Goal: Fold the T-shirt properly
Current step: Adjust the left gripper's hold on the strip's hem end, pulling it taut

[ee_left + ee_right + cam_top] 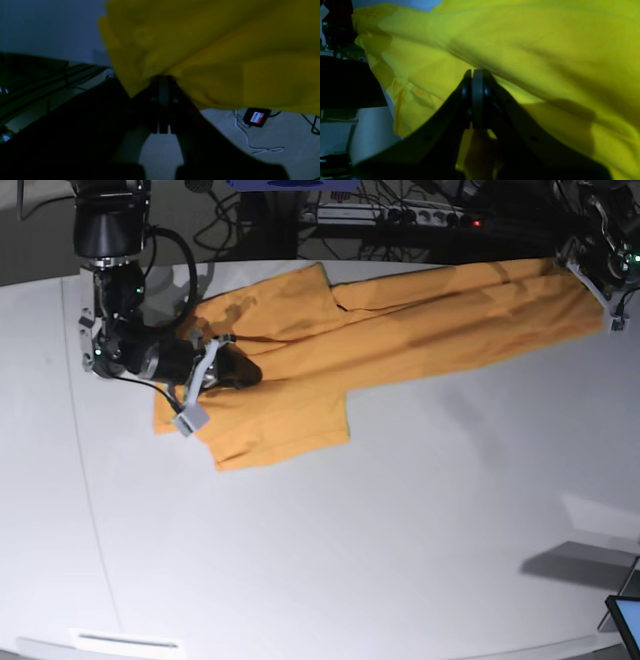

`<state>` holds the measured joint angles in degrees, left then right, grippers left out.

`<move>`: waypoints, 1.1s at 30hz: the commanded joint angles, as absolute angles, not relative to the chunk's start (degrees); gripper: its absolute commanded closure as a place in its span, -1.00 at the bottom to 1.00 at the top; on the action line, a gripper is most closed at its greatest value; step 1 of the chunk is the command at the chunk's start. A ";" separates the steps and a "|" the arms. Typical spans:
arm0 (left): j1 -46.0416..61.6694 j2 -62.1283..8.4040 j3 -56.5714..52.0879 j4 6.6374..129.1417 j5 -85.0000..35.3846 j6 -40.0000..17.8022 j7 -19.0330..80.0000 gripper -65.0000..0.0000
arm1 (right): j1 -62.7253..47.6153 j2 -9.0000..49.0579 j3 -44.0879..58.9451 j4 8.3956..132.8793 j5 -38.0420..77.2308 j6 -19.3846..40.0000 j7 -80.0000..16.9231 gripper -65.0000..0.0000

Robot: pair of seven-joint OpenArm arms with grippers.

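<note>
The orange-yellow T-shirt (400, 330) lies stretched in a long folded band across the back of the white table (400, 540). A wider part with a sleeve lies at the left. My right gripper (243, 370), at the left of the base view, is shut on the cloth near that end. In the right wrist view its fingers (476, 75) pinch the shirt (532, 50). My left gripper (598, 292), at the far right, is shut on the shirt's other end and holds it slightly raised. In the left wrist view the pads (162, 82) clamp the cloth (212, 50). No lettering or tag shows.
A power strip and cables (420, 215) run behind the table's back edge. A dark screen corner (628, 620) sits at the bottom right. In the left wrist view a black box with a red-white label (256, 117) and a white cable (250, 142) lie on the floor below.
</note>
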<state>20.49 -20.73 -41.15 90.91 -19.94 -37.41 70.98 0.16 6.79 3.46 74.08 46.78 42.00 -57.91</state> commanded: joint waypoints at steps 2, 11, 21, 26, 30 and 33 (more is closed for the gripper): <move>20.79 -21.58 -41.45 90.77 -20.18 -37.32 70.55 1.00 | -0.22 7.78 3.47 73.98 41.63 40.00 -61.93 0.98; 18.86 -22.73 -41.45 91.21 -19.74 -37.32 70.64 1.00 | -0.22 7.78 3.47 73.98 41.63 40.00 -61.93 0.98; 17.54 -23.60 -41.45 90.86 -19.74 -37.32 70.64 1.00 | -0.22 7.78 3.38 73.98 41.54 40.00 -61.93 0.98; 16.31 -23.60 -41.45 90.86 -19.74 -37.23 70.64 1.00 | -0.22 7.69 2.86 73.98 41.54 40.00 -61.93 0.98; 15.87 -23.60 -41.45 90.68 -19.74 -37.14 70.64 1.00 | -0.22 7.78 0.57 73.98 41.54 40.00 -61.67 0.98; 14.90 -23.78 -39.60 89.27 -19.65 -37.14 70.64 1.00 | -0.22 7.78 0.40 73.98 41.54 40.00 -61.49 0.98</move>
